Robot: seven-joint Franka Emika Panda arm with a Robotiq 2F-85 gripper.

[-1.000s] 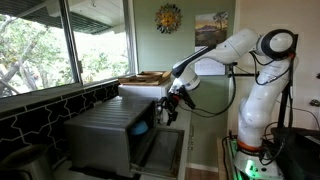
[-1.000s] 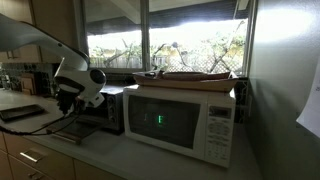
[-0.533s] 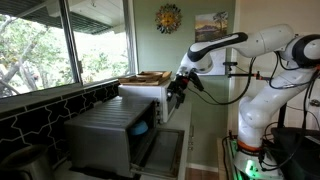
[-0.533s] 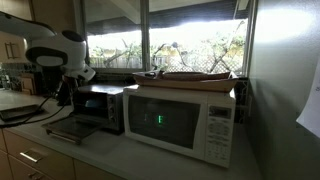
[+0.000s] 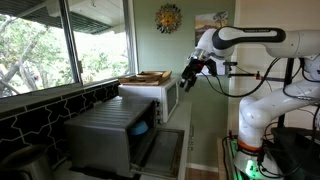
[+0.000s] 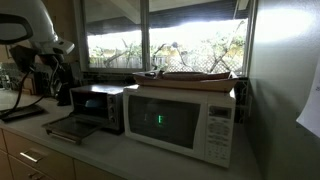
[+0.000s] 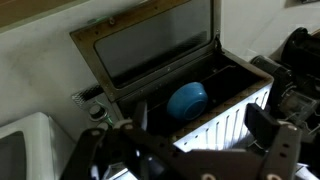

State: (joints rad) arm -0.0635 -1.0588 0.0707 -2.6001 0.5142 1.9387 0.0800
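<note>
Wide-spread gripper (image 7: 188, 130), empty and touching nothing, hovers in front of the toaster oven (image 7: 235, 80). A blue bowl (image 7: 187, 99) sits inside the oven, whose door (image 7: 150, 45) is open. A white microwave (image 7: 20, 145) stands just beside it.

One toaster oven (image 7: 175, 60), one blue bowl (image 7: 187, 99), one microwave (image 6: 185, 120) and one flat basket (image 6: 195, 75) share the table (image 6: 118, 149); one sun ornament (image 5: 168, 17) and one painting (image 5: 211, 27) hang nearby; one robot arm (image 5: 250, 37) carries one pincer (image 5: 190, 73).
</note>
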